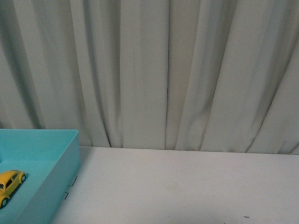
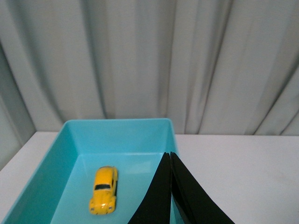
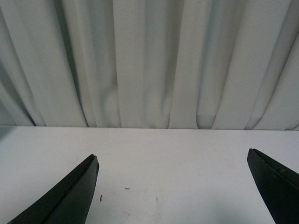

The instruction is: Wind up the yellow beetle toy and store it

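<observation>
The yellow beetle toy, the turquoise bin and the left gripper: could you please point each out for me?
yellow beetle toy (image 2: 104, 189): left wrist view, on its roof.
turquoise bin (image 2: 117, 122): left wrist view, on its far rim.
left gripper (image 2: 170, 161): left wrist view, at its closed fingertips.

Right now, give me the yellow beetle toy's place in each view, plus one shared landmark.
Front view: yellow beetle toy at lower left, inside the turquoise bin.
Left wrist view: toy on the bin's floor, beside the shut left gripper.
Right wrist view: not in it.
Shared landmark: the pale curtain.

No text, label, brand, number or sign can be read in any view; the small dark marks on the table (image 1: 187, 186) are not legible.
</observation>
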You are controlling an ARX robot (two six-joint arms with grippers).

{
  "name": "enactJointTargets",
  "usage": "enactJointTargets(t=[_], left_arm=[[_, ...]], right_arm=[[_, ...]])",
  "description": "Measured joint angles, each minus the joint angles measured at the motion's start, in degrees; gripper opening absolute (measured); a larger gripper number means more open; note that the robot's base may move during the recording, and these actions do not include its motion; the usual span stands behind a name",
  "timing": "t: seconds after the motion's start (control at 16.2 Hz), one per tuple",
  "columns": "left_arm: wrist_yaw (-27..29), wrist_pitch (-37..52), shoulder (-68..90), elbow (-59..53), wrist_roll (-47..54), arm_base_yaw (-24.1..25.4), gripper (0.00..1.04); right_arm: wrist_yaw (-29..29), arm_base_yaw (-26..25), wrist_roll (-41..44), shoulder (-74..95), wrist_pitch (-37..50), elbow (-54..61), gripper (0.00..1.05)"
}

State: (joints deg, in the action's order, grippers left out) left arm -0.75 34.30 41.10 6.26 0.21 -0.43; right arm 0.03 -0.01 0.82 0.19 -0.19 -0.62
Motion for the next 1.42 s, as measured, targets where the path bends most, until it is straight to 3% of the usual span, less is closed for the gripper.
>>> enactJointTargets(t=[0.37, 0.43, 1.24, 1.36, 1.42], left_arm=[[0.79, -7.45, -11.85, -3.87, -0.02, 0.5, 0.02], [0.81, -5.46, -12.46, -5.66, -0.02, 0.5, 0.02], [0.79, -24.24, -30.93, -5.73, -0.02, 0.5, 0.02], [0.7, -34.91, -38.86, -5.68, -0.02, 0.5, 0.02], [0.74, -33.51, -41.03, -5.53, -0.02, 0.5, 0.02]], right_arm=[[0.0, 0.0, 0.0, 0.0, -0.02, 0.0, 0.98], [-0.02, 0.0, 0.0, 0.0, -0.02, 0.0, 0.98], [0.0, 0.0, 0.0, 0.0, -0.02, 0.0, 0.98], [0.02, 0.0, -0.02, 0.0, -0.02, 0.0, 0.98], [0.0, 0.0, 0.0, 0.0, -0.04, 0.0, 0.98]])
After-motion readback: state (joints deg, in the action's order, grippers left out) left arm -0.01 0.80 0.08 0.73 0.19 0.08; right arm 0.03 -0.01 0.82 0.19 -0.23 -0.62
